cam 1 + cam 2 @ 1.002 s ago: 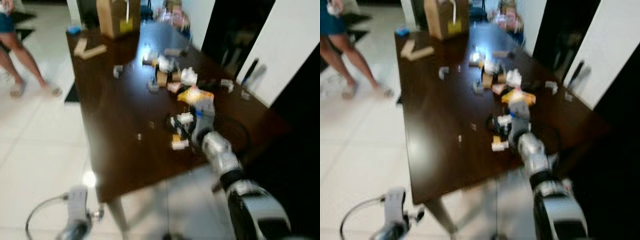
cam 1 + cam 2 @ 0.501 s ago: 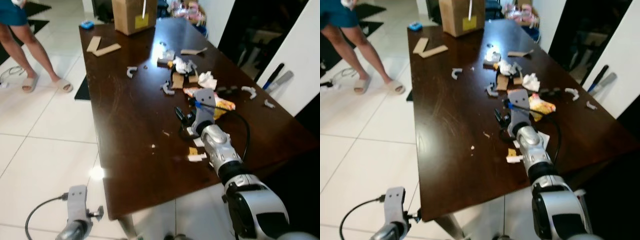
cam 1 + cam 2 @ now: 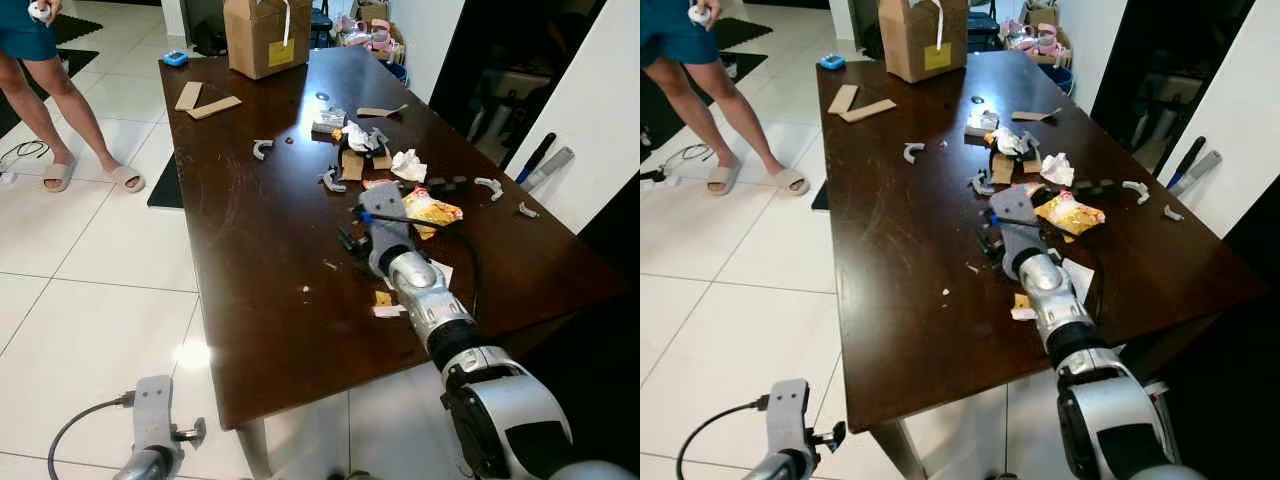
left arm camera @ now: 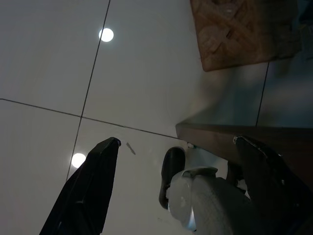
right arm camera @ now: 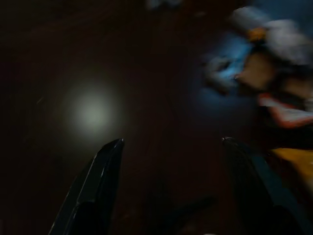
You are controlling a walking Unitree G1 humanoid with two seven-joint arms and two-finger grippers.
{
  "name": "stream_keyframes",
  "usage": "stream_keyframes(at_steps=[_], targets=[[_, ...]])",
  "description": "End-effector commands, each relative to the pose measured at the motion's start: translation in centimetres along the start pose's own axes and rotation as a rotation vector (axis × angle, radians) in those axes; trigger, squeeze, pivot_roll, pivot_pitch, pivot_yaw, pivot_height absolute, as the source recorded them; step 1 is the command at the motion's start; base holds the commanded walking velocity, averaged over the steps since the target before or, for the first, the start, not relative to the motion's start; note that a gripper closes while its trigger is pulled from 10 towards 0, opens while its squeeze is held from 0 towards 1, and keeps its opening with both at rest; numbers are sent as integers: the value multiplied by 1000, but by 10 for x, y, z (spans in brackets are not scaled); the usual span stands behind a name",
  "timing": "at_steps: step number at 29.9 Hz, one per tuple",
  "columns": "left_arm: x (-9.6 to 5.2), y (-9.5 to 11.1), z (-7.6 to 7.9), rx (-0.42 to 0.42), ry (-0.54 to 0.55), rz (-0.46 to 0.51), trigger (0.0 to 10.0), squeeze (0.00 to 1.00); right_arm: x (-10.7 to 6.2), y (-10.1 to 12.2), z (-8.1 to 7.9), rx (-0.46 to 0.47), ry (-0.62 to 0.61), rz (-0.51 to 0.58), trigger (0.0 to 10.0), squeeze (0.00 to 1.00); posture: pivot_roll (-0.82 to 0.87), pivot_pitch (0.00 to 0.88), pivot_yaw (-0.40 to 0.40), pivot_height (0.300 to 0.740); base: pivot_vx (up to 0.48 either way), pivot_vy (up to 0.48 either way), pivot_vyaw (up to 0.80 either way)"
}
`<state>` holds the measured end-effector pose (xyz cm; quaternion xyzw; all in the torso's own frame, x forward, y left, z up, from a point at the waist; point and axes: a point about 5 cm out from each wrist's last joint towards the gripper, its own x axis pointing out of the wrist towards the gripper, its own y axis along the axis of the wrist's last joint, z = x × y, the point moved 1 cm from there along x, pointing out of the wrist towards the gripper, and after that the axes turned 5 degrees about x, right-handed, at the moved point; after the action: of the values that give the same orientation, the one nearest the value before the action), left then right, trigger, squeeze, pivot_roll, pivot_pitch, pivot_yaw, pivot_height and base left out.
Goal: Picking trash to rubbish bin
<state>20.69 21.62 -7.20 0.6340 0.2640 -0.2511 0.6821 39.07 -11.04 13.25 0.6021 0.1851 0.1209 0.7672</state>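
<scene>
My right gripper [image 3: 350,240] hung low over the middle of the dark wooden tabletop [image 3: 250,250], my silver right arm [image 3: 425,300] reaching out across its near edge. Through the right wrist view my jaws stood apart, with nothing between the two black fingers [image 5: 95,188], only the dark wood and a blurred lamp reflection.

The trash lay scattered ahead of and beside that gripper. A yellow and orange snack wrapper [image 3: 432,211] rested just beyond my forearm, a crumpled white tissue [image 3: 406,165] sat farther on, and a cluster of cardboard scraps and wrappers [image 3: 355,145] lay past that. Small yellow and white bits [image 3: 385,303] sat close to my arm near the tabletop's near edge. White curved plastic pieces [image 3: 262,148] were dotted about the surface. A brown cardboard box [image 3: 265,35] stood at the far end, with flat cardboard strips [image 3: 205,100] near the far left corner.

My left gripper [image 4: 176,147] hung idle beside the tabletop over the white tiled floor [image 3: 90,290], its jaws also apart and empty. A person's legs in sandals [image 3: 60,130] stood on the tiles at the far left.
</scene>
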Motion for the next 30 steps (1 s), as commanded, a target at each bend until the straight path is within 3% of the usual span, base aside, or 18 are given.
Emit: stream_keyframes(at_steps=[1, 5, 8, 14, 17, 21, 30], targets=[[-3, -12, 3, -3, -1, -35, 10000, 0, -4, -10, 2, -29, 76, -59, 10000, 0, 138, 130, -56, 740, 0, 0, 0], [-4, -15, 4, -13, -2, -39, 10000, 0, -11, -20, 11, -102, 123, -141, 10000, 0, 134, 133, -59, 740, 0, 0, 0], [-4, -16, 5, -14, -2, -38, 10000, 0, -12, -26, 11, -97, 110, -183, 10000, 0, 134, 134, -60, 740, 0, 0, 0], [-4, -14, 3, -17, 1, -31, 10000, 0, -11, -40, 3, 59, 66, -275, 10000, 0, 135, 138, -62, 740, 0, 0, 0], [-4, -13, 2, -15, 3, -29, 10000, 0, -15, -55, 0, 220, 53, -397, 10000, 0, 133, 139, -64, 740, 0, 0, 0], [-4, -14, 3, -14, 3, -31, 10000, 0, -21, -67, 0, 304, 45, -489, 10000, 0, 131, 138, -68, 740, 0, 0, 0], [-4, -14, 4, -12, 0, -31, 10000, 0, -30, -77, 9, 307, 14, -536, 10000, 0, 130, 136, -71, 740, 0, 0, 0]])
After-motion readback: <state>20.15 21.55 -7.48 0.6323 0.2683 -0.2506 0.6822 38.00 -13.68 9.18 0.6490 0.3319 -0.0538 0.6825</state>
